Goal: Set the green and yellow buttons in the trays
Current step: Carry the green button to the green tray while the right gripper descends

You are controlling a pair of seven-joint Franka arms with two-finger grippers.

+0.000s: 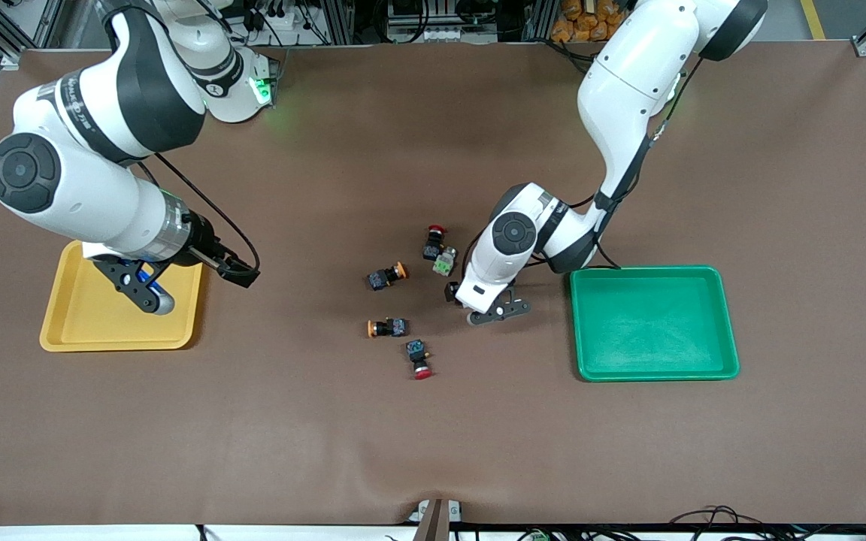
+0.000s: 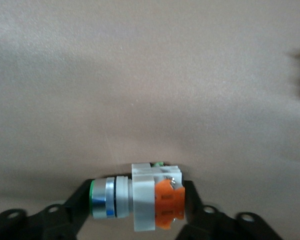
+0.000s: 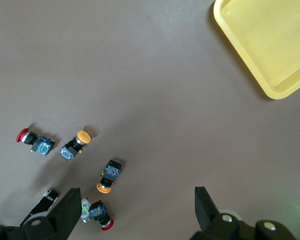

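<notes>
Counter (image 1: 433, 451): matte brown cover, faintly creased
Trays: glossy shallow plastic with rounded corners; yellow tray (image 1: 72, 330) under the right arm, green tray (image 1: 655, 368) beside the left arm
Loose buttons: two orange-capped (image 1: 388, 276) (image 1: 388, 327), two red-capped (image 1: 434, 242) (image 1: 419, 358), one pale grey (image 1: 444, 261), mid-counter between the trays
Left end effector (image 2: 135, 205): low at the counter, closing on a grey-white button (image 2: 140, 202) with an orange block
Right end effector (image 3: 135, 212): spread wide, holding nothing, over bare counter beside the yellow tray

We find the grey-white button (image 2: 140, 202) hidden from the front view beneath the left claw (image 1: 495, 312), and in the left wrist view it lies whole between the fingers. The right wrist view cuts off a corner of the yellow tray (image 3: 270, 42). In the front view the right arm covers that tray's corner.
</notes>
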